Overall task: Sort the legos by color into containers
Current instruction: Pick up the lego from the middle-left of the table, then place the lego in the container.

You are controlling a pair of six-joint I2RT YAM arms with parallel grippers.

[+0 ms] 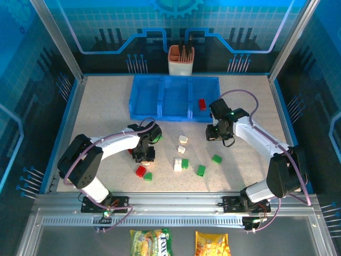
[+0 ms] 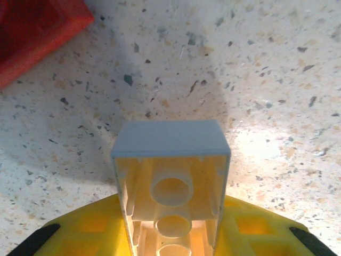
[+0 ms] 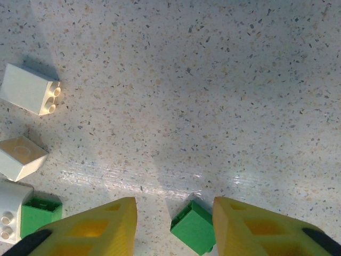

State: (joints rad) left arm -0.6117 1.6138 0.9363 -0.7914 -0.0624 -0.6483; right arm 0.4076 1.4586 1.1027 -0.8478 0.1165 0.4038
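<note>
My left gripper [image 1: 144, 154] [image 2: 170, 234] is shut on a cream brick [image 2: 170, 176], low over the table, its hollow underside facing the left wrist camera. A red brick [image 2: 32, 37] lies just beyond it. My right gripper [image 1: 214, 133] [image 3: 175, 224] hangs open above the table; on the surface below, close to its right finger, lies a green brick [image 3: 194, 229]. Loose cream bricks [image 1: 183, 140] [image 3: 29, 89], green ones [image 1: 201, 170] and a red one [image 1: 140, 170] dot the middle. The blue containers [image 1: 160, 96] hold one red brick [image 1: 202, 104] in the right compartment.
An orange-and-white holder cup [image 1: 180, 60] stands behind the containers. Two snack packets [image 1: 152, 241] [image 1: 212, 244] lie in front of the arm bases, off the table. Blue enclosure walls close in the table's left, right and back edges.
</note>
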